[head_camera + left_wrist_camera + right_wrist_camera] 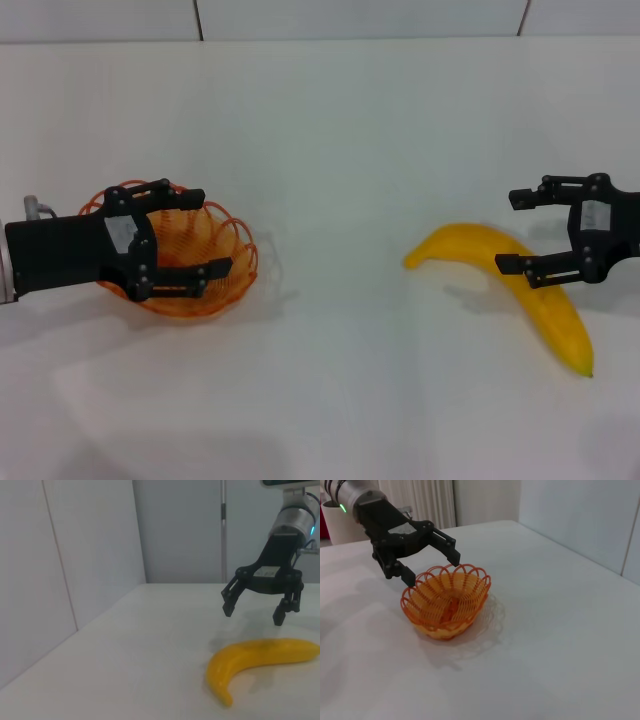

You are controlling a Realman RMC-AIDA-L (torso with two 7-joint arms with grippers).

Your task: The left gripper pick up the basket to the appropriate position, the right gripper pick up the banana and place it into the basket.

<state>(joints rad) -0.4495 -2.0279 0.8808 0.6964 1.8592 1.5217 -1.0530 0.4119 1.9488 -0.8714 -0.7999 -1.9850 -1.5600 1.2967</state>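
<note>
The orange wire basket [243, 255] stands upright and empty on the white table at the left. My left gripper [215, 232] is open and hovers over the basket, its fingers spread across it and holding nothing. The right wrist view shows this gripper [432, 570] just above the basket [447, 602]. The yellow banana [520, 285] lies flat at the right, its green tip toward me. My right gripper [506, 231] is open and empty, just above the banana's middle. The left wrist view shows it [253, 616] a little above the banana [255, 665].
The white table [330, 150] stretches between basket and banana. A white panelled wall [360, 18] runs along the table's far edge. Nothing else stands on the table.
</note>
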